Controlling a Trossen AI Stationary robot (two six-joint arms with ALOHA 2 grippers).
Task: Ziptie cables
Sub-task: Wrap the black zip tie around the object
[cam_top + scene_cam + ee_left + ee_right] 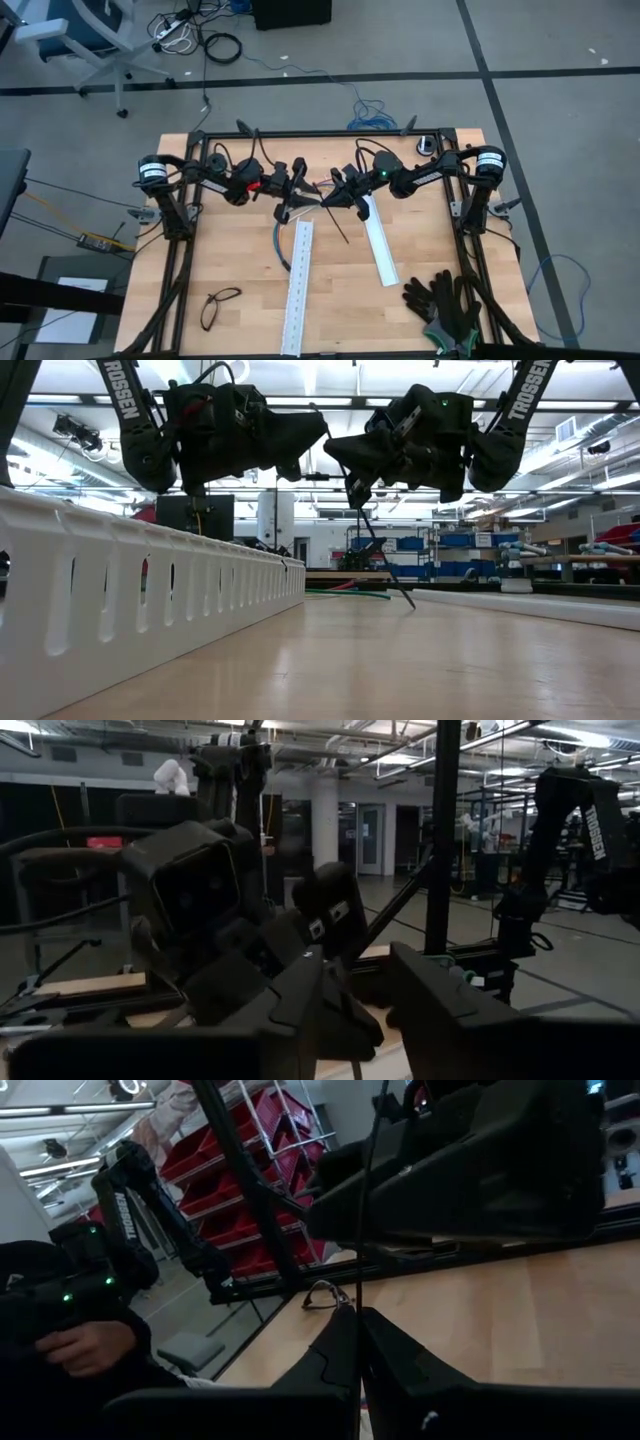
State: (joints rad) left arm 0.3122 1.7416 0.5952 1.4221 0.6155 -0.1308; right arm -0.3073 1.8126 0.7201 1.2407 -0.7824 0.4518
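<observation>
The right hand (pixel 345 197) is clenched on a thin black zip tie (pixel 338 222), whose tail slants down to the counter (pixel 240 270). Facing it, the left hand (pixel 298 190) has its fingers slightly parted, empty. The cables (pixel 281 243) lie on the counter just below both hands, beside the near white rail (pixel 299 285). A good step, I judge: keep the tie steady and thread its tail around the bundle.

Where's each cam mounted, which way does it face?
High: overhead, looking straight down on the table; both arms show, left end effector facing right end effector.
Low: table height, looking level across; both arms overhead, white rail alongside.
Left wrist: looks past own open fingers at the right arm.
Right wrist: looks past own fingers, shut on the zip tie, towards the glasses.
Shared: zip tie in high, low, right wrist.
</observation>
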